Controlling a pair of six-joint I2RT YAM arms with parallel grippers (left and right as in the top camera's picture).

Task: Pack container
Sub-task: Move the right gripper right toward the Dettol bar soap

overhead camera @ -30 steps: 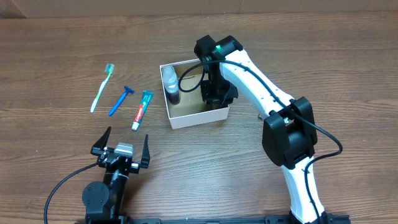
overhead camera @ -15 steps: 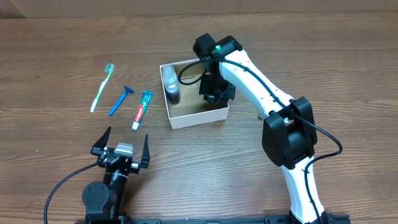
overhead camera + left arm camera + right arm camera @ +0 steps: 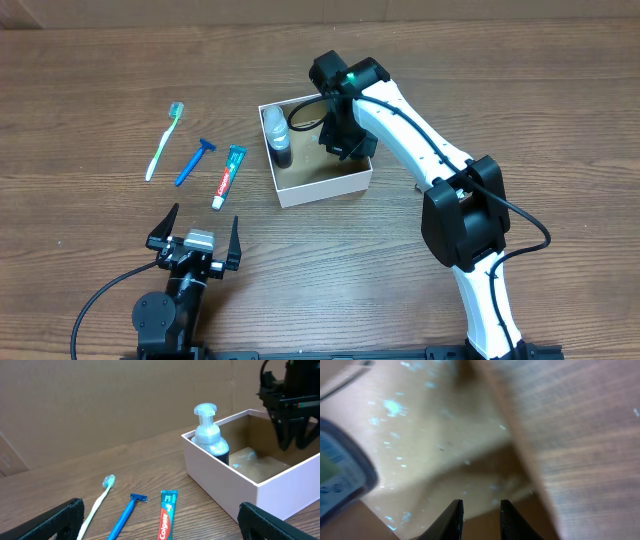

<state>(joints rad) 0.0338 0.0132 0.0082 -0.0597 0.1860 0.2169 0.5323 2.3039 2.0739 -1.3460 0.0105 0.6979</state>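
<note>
The left claw (image 3: 200, 232) is held spread wide and empty, nearest of all and well short of the container's (image 3: 320, 188) left front corner. Toothpaste (image 3: 228, 176), razor (image 3: 195, 161) and toothbrush (image 3: 165, 140) are laid on the surface (image 3: 500, 80) left of the container. The container is set about mid-surface, mouth upward and slightly askew. Being square, it shows no long axis. A bottle (image 3: 275, 135) is stood against its left wall. The right claw (image 3: 481, 507), partly shut and empty, is hung inside by the right wall. That thin wall could be snagged and the container dragged, or the bottle toppled.
</note>
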